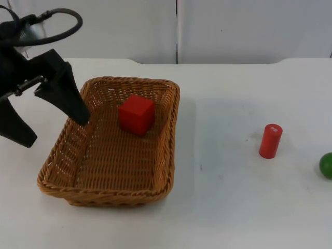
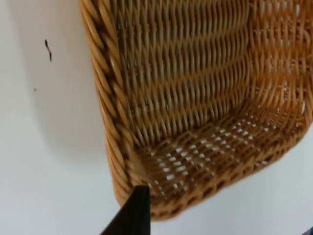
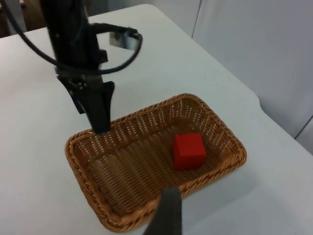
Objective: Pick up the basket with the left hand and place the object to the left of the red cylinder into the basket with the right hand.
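The woven wicker basket (image 1: pixel 111 176) rests on the white table, left of centre. A red cube (image 1: pixel 136 114) lies inside it near the far wall, also seen in the right wrist view (image 3: pixel 189 151). My left gripper (image 1: pixel 54 129) is open and straddles the basket's left rim, with one finger (image 1: pixel 78 110) over the inner side and the other outside. The left wrist view looks along that basket wall (image 2: pixel 195 98). The red cylinder (image 1: pixel 270 140) stands upright at the right. My right gripper (image 3: pixel 166 215) hangs above the table, looking down on the basket (image 3: pixel 230 147) and the left gripper (image 3: pixel 90 115).
A green round object (image 1: pixel 326 165) lies at the right edge, just right of the cylinder. The white table (image 1: pixel 223 207) ends at a grey partition wall (image 1: pixel 249 26) behind the basket.
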Action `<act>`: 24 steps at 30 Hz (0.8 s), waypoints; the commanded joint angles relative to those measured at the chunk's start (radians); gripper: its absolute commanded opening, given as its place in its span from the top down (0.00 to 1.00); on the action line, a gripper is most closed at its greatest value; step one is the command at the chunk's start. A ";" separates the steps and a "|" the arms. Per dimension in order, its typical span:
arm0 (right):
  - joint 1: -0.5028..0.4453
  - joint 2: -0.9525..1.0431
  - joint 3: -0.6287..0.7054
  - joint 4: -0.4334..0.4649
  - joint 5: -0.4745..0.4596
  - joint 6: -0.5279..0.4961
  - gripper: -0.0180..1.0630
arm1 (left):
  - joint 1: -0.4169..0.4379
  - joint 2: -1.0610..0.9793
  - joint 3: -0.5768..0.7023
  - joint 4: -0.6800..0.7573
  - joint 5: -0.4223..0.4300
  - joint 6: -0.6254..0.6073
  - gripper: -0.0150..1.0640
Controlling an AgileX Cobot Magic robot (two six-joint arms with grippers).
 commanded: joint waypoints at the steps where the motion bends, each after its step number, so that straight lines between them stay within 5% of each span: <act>1: -0.003 -0.004 -0.008 -0.002 -0.006 -0.001 0.32 | -0.001 -0.084 0.059 -0.014 -0.035 0.005 0.01; 24: -0.003 -0.004 -0.008 0.002 0.014 0.071 0.32 | -0.001 -0.817 0.310 -0.010 -0.203 0.029 0.01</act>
